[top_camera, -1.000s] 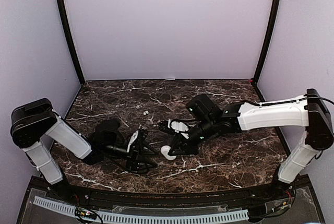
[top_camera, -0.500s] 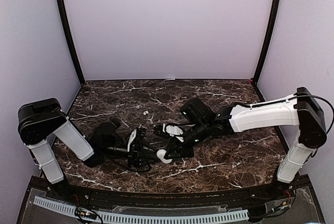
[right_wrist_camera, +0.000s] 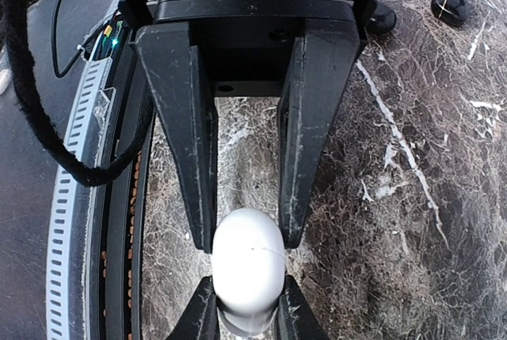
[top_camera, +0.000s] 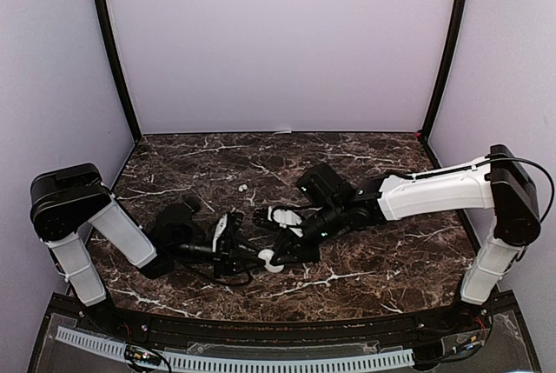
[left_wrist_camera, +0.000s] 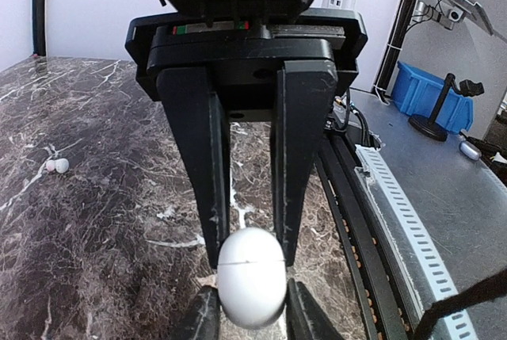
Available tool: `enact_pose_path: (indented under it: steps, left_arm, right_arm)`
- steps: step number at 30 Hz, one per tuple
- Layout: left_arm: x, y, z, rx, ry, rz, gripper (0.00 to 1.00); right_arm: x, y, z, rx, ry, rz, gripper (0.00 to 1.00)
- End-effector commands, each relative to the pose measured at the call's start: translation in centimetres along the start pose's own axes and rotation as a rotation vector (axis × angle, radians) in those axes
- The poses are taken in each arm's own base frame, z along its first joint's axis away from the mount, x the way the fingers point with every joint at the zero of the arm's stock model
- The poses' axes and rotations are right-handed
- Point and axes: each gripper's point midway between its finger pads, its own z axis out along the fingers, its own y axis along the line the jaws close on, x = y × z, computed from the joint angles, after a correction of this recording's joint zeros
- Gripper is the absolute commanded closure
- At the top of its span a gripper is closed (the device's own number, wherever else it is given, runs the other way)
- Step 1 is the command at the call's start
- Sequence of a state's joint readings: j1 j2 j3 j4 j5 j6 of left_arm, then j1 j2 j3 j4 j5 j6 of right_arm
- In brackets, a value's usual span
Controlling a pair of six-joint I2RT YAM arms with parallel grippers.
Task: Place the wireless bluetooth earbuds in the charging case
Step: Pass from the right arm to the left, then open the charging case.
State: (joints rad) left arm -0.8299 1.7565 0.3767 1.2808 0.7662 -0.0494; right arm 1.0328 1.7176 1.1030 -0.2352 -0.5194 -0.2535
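Right wrist | right claw (right_wrist_camera: 247, 241) pinching white case (right_wrist_camera: 248, 265) | left claw (right_wrist_camera: 245, 308) flanking

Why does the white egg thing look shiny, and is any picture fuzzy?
Left wrist view: the white case has a soft sheen, no harsh glare; the room behind is bright and pale. Right wrist view: case and marble table look sharp, with only faint shadows. Top view: evenly lit, but the case is just a small white spot.
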Motion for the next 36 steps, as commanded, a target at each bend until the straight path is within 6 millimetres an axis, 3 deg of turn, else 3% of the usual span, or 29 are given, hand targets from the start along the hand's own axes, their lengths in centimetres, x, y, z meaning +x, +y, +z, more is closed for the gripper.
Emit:
enact_pose_path:
  steps: [1, 6, 10, 13, 19, 22, 27, 29, 36]
  left_arm:
    - [-0.2, -0.3, 0.4, 0.020, -0.002, 0.008, 0.67]
    - [-0.2, -0.4, 0.5, 0.032, 0.009, 0.004, 0.71]
    - [0.0, -0.4, 0.6, 0.039, 0.022, -0.002, 0.63]
    - [0.0, -0.5, 0.7, 0.041, 0.023, -0.002, 0.62]
    - [0.0, -0.5, 0.7, 0.041, 0.026, 0.003, 0.74]
    - [-0.1, -0.6, 0.6, 0.041, 0.024, 0.012, 0.78]
    - [-0.2, -1.4, 0.4, 0.084, 0.015, 0.025, 0.81]
    - [-0.4, -1.8, 0.3, 0.097, 0.007, 0.034, 0.81]
    - [-1.0, -2.5, -0.1, 0.122, -0.023, 0.055, 0.81]
  right_arm:
    - [-1.3, 0.1, 0.3, 0.002, -0.025, -0.030, 0.84]
    - [-1.4, 0.1, 0.4, 0.004, -0.030, -0.031, 0.84]
    - [-1.3, 0.0, 0.4, 0.005, -0.026, -0.027, 0.84]
    - [-2.5, -0.1, 0.2, 0.010, -0.046, -0.042, 0.84]
    - [-2.4, -0.2, 0.2, 0.014, -0.041, -0.041, 0.84]
    - [-2.1, -0.3, 0.2, 0.023, -0.031, -0.038, 0.80]
    - [-1.9, -1.7, -0.4, 0.120, -0.020, -0.027, 0.63]
    - [-0.9, -1.9, -0.5, 0.145, -0.003, -0.012, 0.61]
    - [-0.5, -2.9, -2.0, 0.252, -0.022, 0.013, 0.62]
